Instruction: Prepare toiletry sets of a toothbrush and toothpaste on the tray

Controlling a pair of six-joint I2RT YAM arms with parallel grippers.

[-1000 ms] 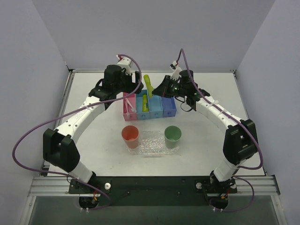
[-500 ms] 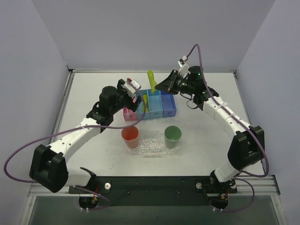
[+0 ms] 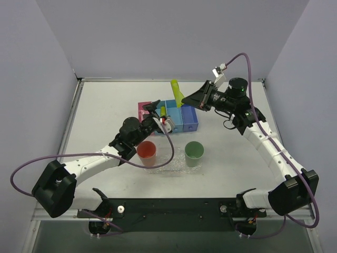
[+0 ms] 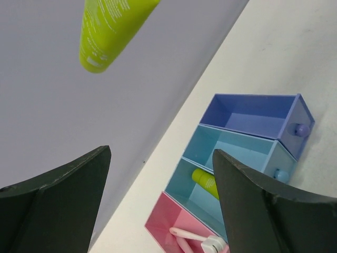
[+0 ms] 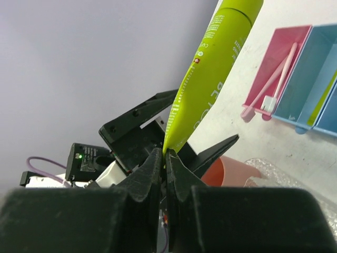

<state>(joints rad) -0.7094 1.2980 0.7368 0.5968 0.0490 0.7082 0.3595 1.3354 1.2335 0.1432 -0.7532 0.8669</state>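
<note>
Right gripper (image 5: 164,154): jaws pinched tight on the flat crimped end of a toothpaste (image 5: 210,74). The tube sticks up and away from the fingers, cap end outermost.
Left gripper (image 4: 160,153): jaws spread wide, holding nothing, poised above the bins.
Step in hand: passing the toothpaste to the left gripper. This is judged best done by bringing the tube's cap end between the left gripper's open jaws. Release should come only once the left gripper has closed on the tube. The hold is on a thin edge, so a slow move should keep the tube from pivoting.
Tray (image 3: 171,159): on the near side of the bins, below and well apart from the right gripper.
Bins (image 3: 181,118): a row beneath the held tube.
Cups: an orange cup (image 3: 146,151) and a green cup (image 3: 194,151) apparently stand on the tray's two ends, though the clear rim is hard to trace.
Second toothpaste (image 4: 206,182): lies in a blue bin.
Toothbrush (image 4: 189,235): lies in the pink bin, under the left gripper.
</note>
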